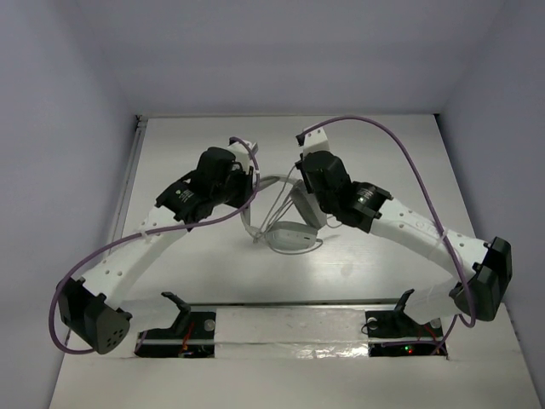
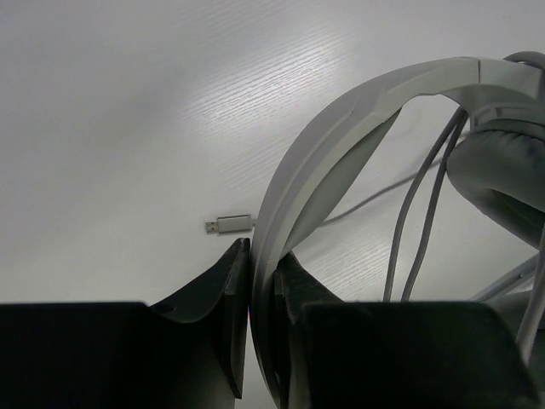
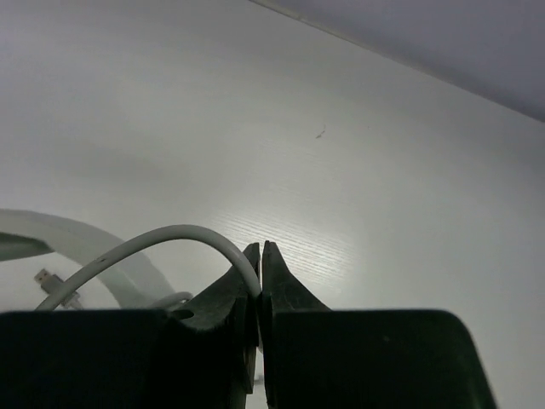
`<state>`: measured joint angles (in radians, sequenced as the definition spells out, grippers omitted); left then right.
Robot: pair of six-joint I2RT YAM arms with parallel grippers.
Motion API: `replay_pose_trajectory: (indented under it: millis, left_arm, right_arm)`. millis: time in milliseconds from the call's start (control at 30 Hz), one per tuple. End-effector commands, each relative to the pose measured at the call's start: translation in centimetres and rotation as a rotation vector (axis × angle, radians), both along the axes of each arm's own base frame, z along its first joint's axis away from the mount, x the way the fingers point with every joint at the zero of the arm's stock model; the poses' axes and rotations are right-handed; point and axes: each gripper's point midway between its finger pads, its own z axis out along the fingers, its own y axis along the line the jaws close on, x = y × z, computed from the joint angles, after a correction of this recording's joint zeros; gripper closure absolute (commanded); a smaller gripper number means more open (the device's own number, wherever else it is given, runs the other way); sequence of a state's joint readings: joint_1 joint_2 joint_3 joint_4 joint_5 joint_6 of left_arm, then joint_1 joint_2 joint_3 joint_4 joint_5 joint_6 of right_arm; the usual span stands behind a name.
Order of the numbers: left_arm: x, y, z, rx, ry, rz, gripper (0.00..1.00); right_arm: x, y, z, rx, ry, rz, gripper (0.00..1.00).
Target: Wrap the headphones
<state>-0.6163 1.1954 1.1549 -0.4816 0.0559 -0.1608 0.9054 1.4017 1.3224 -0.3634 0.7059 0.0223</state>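
Mid-table, between the two arms: white and light-grey plastic over-ear headphones [image 1: 294, 236], headband up, one padded oval ear cup [image 2: 502, 183] low over the white table [image 1: 383, 170]. Contact with the table cannot be told.

Handling, judged: light overall. The curved headband [image 2: 341, 128] looks stiff and smooth, so it is apt to slide in a narrow pinch. The thin white cord [image 3: 162, 239] is limp and will sag and snag. Its small silver USB plug [image 2: 228, 224] lies loose on the table. Best holds: headband as anchor, cord for winding.

Left gripper [image 2: 262, 254]: fingers clamped on the headband's edge. The arm reaches in from the left, wrist turned inward.

Right gripper [image 3: 261, 249]: fingers pinched together on the cord, which arcs up and left out of the jaws. The arm reaches in from the right, wrist over the headphones' far side.
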Motion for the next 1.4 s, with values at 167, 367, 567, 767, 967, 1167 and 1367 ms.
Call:
replay_pose_trajectory:
  millis: [167,367,567,767,967,1167,1367]
  left_arm:
    - [-0.2,-0.9,7.0,-0.181,-0.1,-0.064,1.0]
    - [0.0,-0.1,10.2,-0.242,-0.146,-0.061,1.0]
    - [-0.8,-0.7,13.5,-0.337,-0.165,-0.131,1.0]
    - [-1.1,-1.3,16.1,-0.397,-0.179,-0.162,1.0]
    - [-1.5,-1.8,19.5,-0.457,-0.214,-0.197,1.0]
    - [-1.4,-1.6,21.3,-0.473,-0.234,-0.178,1.0]
    - [-0.3,-0.7,23.6,-0.5,-0.256,-0.126,1.0]
  right_arm:
    - [1.4,-2.1,0.3,0.162,-0.026,-0.085,0.89]
    - [1.7,-1.4,-0.5,0.37,-0.002,0.001,0.81]
    - [1.5,0.2,-1.6,0.524,0.022,0.15,0.7]
    - [1.7,3.3,-2.4,0.605,0.022,0.305,0.65]
    - [2.4,5.9,-5.2,0.649,0.066,0.377,0.51]
    - [3.0,6.9,-5.4,0.681,0.063,0.396,0.43]
    - [2.7,5.0,-6.7,0.738,0.079,0.277,0.55]
